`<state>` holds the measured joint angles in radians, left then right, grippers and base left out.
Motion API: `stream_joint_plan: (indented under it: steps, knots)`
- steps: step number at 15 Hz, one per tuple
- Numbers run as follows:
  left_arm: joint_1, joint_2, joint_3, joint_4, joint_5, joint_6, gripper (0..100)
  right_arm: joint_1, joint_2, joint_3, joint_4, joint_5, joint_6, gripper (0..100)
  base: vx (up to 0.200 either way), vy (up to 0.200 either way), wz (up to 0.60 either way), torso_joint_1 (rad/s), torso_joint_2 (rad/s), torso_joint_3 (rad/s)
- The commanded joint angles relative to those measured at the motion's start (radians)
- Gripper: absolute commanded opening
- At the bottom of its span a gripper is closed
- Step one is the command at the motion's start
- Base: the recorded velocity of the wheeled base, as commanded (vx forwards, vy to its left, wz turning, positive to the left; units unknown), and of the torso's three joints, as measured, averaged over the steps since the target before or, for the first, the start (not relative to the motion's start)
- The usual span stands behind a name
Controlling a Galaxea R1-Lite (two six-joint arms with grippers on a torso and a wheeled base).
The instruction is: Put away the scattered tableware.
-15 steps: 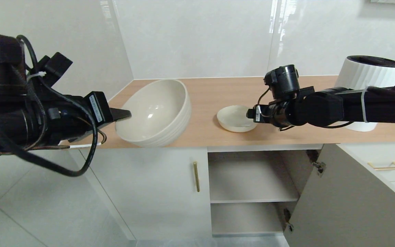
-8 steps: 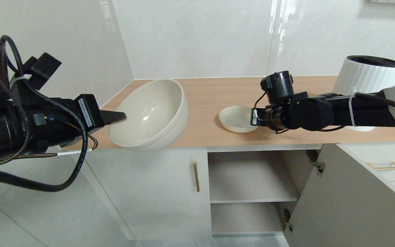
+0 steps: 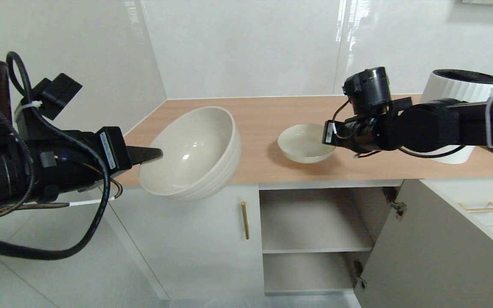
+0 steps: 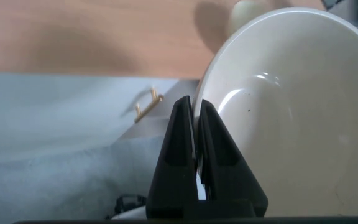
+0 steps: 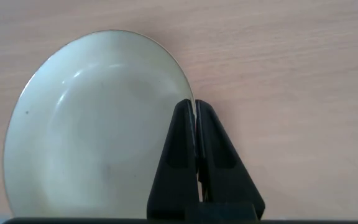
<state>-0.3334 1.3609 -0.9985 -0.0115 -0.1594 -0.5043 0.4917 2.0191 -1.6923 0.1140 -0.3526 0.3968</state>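
Pinching the near rim of the large bowl (image 3: 195,154) (image 4: 291,124), my left claw (image 3: 152,152) (image 4: 195,107) has its two fingers drawn narrow on the wall, one inside and one outside. The bowl hangs tilted, its mouth turned up and towards me, at the front left corner of the countertop (image 3: 268,113) and above the closed cabinet door with the gold handle (image 3: 245,220). My right claw (image 3: 330,142) (image 5: 196,109) is likewise closed thin on the rim of the small bowl (image 3: 303,143) (image 5: 98,124), gripping its right edge. That bowl sits over the middle of the countertop, slightly tilted, with its shadow on the wood beneath; whether it touches the wood I cannot tell. The two bowls are well apart. Behind my right arm a white ribbed container (image 3: 460,87) stands upright on the countertop. Below the small bowl an open cabinet shows a bare shelf (image 3: 315,246), its door (image 3: 422,252) swung out to the right
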Motion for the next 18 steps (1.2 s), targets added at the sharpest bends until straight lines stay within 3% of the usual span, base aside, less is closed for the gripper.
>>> stream_joint_plan:
  steps: [1, 8, 11, 13, 16, 18]
  knots:
    - [-0.021, -0.012, 0.032, -0.002, 0.000, 0.000, 0, 0.002, -0.201, 0.143, 0.007, 0.053, 0.007, 0, 0.000, 0.000, 0.00, 0.000, 0.00, 0.000]
    - [-0.038, -0.042, 0.070, 0.001, -0.002, 0.000, 0, 0.048, -0.369, 0.427, 0.009, 0.092, 0.020, 0, 0.000, 0.000, 0.00, 0.000, 0.00, 0.000]
    - [-0.053, -0.028, 0.077, 0.001, 0.003, 0.003, 0, 0.048, -0.375, 0.441, 0.009, 0.092, 0.037, 0, 0.000, 0.000, 0.00, 0.000, 0.00, 0.000]
    - [-0.053, -0.020, 0.077, 0.004, 0.007, 0.030, 0, 0.047, -0.373, 0.441, 0.009, 0.092, 0.039, 0, 0.000, 0.000, 0.00, 0.000, 0.00, 0.000]
    - [-0.053, -0.023, 0.077, 0.004, 0.009, 0.030, 0, 0.045, -0.369, 0.439, 0.009, 0.092, 0.039, 0, 0.000, 0.000, 0.00, 0.000, 0.00, 0.000]
    - [-0.053, -0.026, 0.077, 0.005, 0.011, 0.032, 0, 0.045, -0.367, 0.441, 0.009, 0.092, 0.039, 0, 0.000, 0.200, 0.00, -0.005, 0.00, 0.009]
